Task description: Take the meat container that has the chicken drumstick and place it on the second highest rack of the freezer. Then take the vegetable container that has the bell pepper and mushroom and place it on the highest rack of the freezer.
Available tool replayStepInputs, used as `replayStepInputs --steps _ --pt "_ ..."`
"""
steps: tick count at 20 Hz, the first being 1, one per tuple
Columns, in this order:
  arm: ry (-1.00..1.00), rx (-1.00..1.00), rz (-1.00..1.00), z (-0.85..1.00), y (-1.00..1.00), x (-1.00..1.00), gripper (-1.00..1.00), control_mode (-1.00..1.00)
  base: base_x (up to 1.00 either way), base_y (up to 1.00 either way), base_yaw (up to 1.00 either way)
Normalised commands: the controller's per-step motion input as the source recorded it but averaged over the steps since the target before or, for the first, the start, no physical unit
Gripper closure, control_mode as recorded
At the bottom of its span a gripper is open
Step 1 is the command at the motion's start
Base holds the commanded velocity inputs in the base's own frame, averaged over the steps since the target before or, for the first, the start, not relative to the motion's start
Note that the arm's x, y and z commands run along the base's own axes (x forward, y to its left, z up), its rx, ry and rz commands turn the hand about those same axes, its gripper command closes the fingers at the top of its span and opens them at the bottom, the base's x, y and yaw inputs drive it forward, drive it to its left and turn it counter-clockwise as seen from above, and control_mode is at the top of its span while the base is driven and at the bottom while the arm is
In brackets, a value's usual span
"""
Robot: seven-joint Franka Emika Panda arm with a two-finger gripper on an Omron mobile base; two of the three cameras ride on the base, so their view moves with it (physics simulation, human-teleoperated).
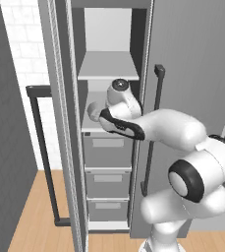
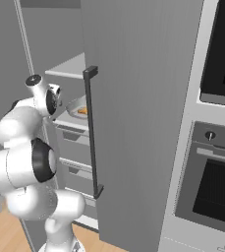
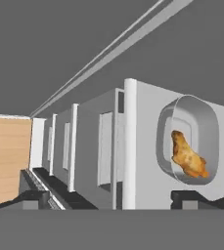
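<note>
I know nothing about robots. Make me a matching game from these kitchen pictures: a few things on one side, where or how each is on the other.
Things:
1. chicken drumstick
2. gripper
3. highest rack
4. drawers

States:
a. bare light-grey shelf
b. lying in the grey container
c. stacked under the shelves
d. open, holding nothing

Pairs: 1-b, 2-d, 3-a, 4-c

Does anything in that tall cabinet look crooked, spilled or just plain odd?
Nothing stands out. The chicken drumstick lies inside its grey tray, and the tray rests flat on the second shelf just above the drawers. Nothing has spilled, and the jaws stand open, clear of the tray.
</note>
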Motion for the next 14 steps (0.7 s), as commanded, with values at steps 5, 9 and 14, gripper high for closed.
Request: replayStepInputs --steps 5,9,14 --pt "0.09 0.0 -0.01 0.84 -0.21 -1.0 -1.0 -1.0 0.0 0.0 0.0" --pt "0.03 0.0 0.0 0.12 -0.22 -1.0 -1.0 -1.0 0.0 0.0 0.0" --pt "-0.12 0.0 0.01 0.24 -0.17 -1.0 -1.0 -1.0 0.0 0.0 0.0"
